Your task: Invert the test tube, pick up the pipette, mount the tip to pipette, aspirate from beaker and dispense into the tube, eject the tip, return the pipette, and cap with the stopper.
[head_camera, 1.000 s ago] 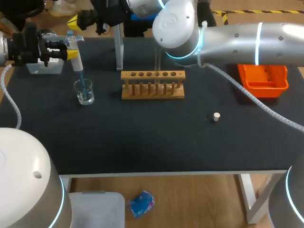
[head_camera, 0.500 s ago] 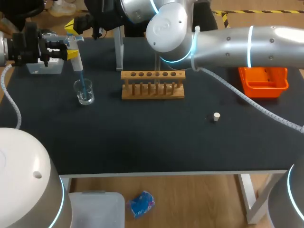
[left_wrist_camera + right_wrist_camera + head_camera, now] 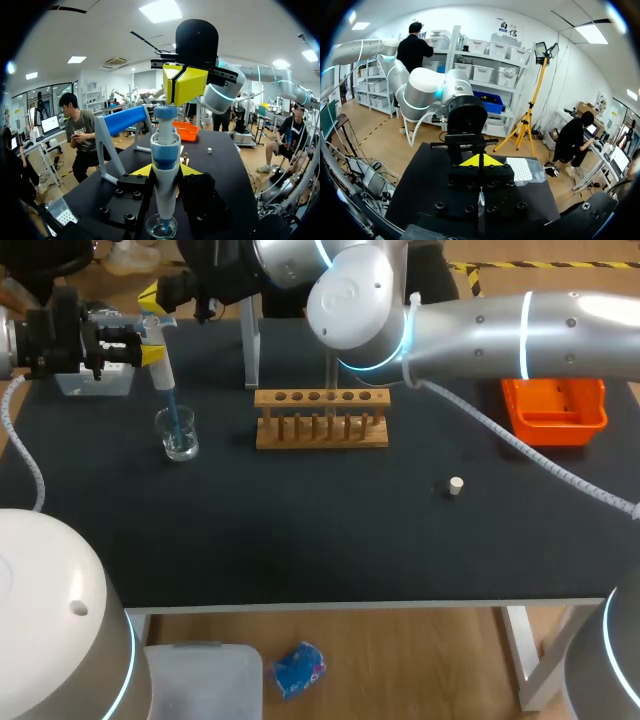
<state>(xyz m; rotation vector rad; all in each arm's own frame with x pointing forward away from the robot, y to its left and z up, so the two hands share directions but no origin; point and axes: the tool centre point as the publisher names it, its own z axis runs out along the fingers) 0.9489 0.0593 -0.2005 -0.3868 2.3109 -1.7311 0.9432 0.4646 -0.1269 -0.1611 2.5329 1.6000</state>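
My left gripper (image 3: 148,340) is shut on the pipette (image 3: 160,358) and holds it upright at the table's far left. The blue tip (image 3: 175,418) dips into the small glass beaker (image 3: 178,436). In the left wrist view the pipette (image 3: 165,165) stands between my yellow fingertips (image 3: 142,171), over the beaker (image 3: 161,227). My right arm reaches across from the right. Its gripper (image 3: 184,85) is shut and sits directly over the pipette's plunger (image 3: 165,112); I cannot tell whether they touch. The white stopper (image 3: 455,486) lies right of centre. A clear tube (image 3: 331,368) stands in the wooden rack (image 3: 320,420).
An orange bin (image 3: 555,406) sits at the far right. A tip box (image 3: 95,382) lies under my left arm. The pipette stand (image 3: 250,340) rises behind the rack's left end. My right arm spans the back of the table above the rack.
A second ago my right arm swung a little further left, bringing its shut gripper over the pipette's top. Since half a second ago nothing has moved. The left arm stayed still.
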